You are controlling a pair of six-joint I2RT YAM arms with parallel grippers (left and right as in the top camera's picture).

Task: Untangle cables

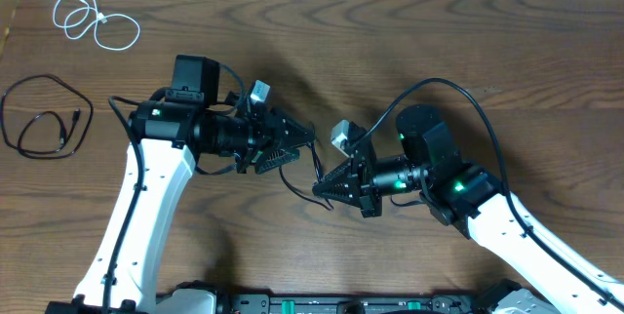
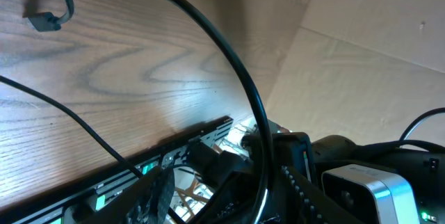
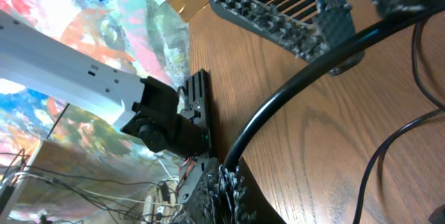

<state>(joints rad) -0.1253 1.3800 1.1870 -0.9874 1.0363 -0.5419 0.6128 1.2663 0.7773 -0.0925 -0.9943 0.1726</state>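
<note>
The white cable (image 1: 97, 21) lies coiled at the far left corner. One black cable (image 1: 44, 119) lies looped at the left edge. The other black cable (image 1: 317, 163) hangs between my two grippers at the table's middle. My left gripper (image 1: 300, 143) is part open around its upper part; in the left wrist view the cable (image 2: 236, 71) arcs down into the jaws (image 2: 257, 203), and a loose plug (image 2: 43, 21) shows at the top left. My right gripper (image 1: 327, 187) is shut on the same cable (image 3: 278, 106), which rises from its jaws (image 3: 226, 182) toward the left gripper's fingers (image 3: 292, 15).
The two grippers are close together, almost tip to tip. The thicker arm cord (image 1: 458, 95) arcs over the right arm. The table's front rail (image 1: 322, 304) runs along the near edge. A cardboard edge (image 1: 10, 7) stands at the far left.
</note>
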